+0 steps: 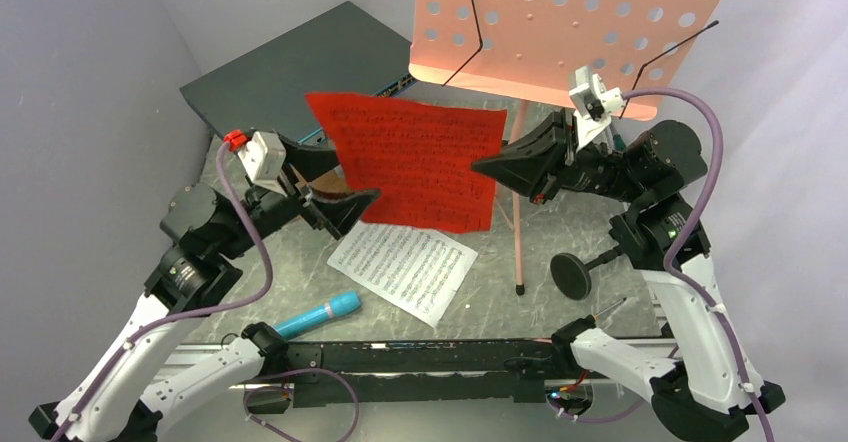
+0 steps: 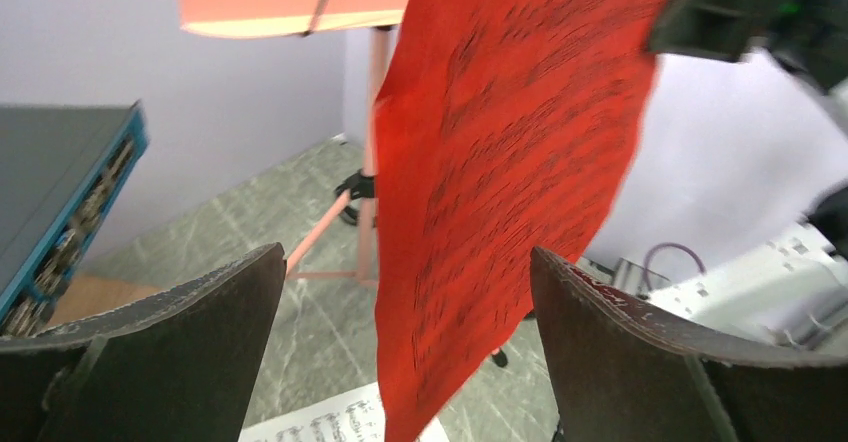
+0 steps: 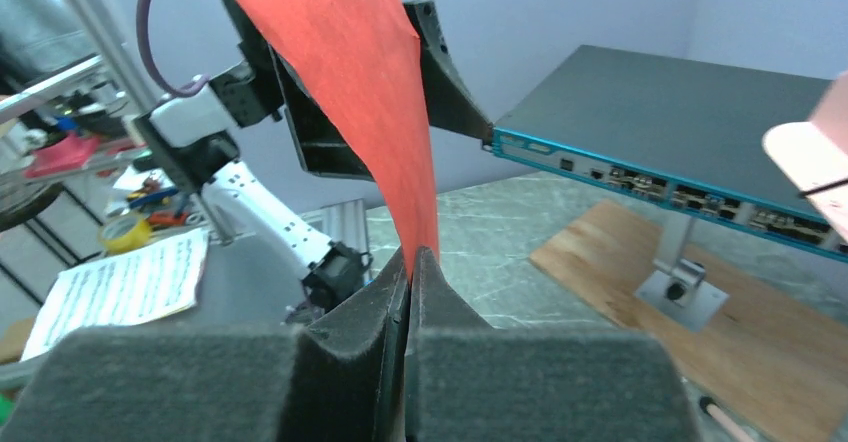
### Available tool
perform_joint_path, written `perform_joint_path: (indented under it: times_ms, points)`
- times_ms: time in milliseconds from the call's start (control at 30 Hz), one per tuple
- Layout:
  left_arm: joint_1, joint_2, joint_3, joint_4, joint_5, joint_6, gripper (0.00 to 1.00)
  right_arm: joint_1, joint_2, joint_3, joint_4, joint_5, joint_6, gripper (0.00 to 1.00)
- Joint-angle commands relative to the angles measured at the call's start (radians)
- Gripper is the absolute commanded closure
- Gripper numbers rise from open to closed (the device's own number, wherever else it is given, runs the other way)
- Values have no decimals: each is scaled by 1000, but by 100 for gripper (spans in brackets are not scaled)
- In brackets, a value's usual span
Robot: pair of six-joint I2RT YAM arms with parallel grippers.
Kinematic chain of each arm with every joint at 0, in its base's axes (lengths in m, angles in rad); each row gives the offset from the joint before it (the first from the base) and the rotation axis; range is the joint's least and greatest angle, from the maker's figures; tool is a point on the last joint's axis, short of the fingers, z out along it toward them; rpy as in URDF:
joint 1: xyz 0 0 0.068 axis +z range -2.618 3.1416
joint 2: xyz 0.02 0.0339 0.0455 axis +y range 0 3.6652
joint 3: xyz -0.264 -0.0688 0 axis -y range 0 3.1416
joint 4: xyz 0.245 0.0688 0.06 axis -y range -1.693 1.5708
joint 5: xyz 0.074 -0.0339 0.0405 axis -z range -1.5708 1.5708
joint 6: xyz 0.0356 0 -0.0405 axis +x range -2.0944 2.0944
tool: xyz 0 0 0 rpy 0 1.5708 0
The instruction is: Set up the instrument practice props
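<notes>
- The right pincer (image 1: 482,167) was pressed shut on the right edge of the red sheet-music page (image 1: 410,162), holding it in the air. In the right wrist view, the thin paper rose from between the closed foam pads (image 3: 350,332).
- The page's far side reached the left pincer (image 1: 335,177), whose dark curved fingers (image 2: 180,312) stood spread wide with the sheet hanging between them. Whether either finger touched it could not be told.
- Both arms were raised and bent at the elbow, with the pincers pointing inward at each other.
- Below the pincers, a white page (image 1: 403,267) lay flat on the marbled grey table (image 1: 560,232).
- The cyan-blue microphone (image 1: 318,314) lay below the left pincer.
- The small black round-base mic stand (image 1: 572,274) lay below the right pincer.
- Beyond the right pincer stood the salmon-pink perforated music stand (image 1: 570,22).
- Beyond the left pincer lay a flat dark grey network switch (image 1: 290,72).
</notes>
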Motion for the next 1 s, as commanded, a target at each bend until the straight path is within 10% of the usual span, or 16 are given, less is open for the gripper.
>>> perform_joint_path:
  times_ms: [0,367,567,967]
  points:
    - [0,-13,80,-3,287,47,6,-1,-13,-34,142,-175,75,100]
    - [0,-44,38,106,264,-92,100,0,33,-153,430,-222,280,96]
    - [0,-52,-15,234,171,-165,100,9,5,-317,829,-151,457,44]
    - [0,16,-46,381,226,-296,100,15,69,-301,916,-100,438,38]
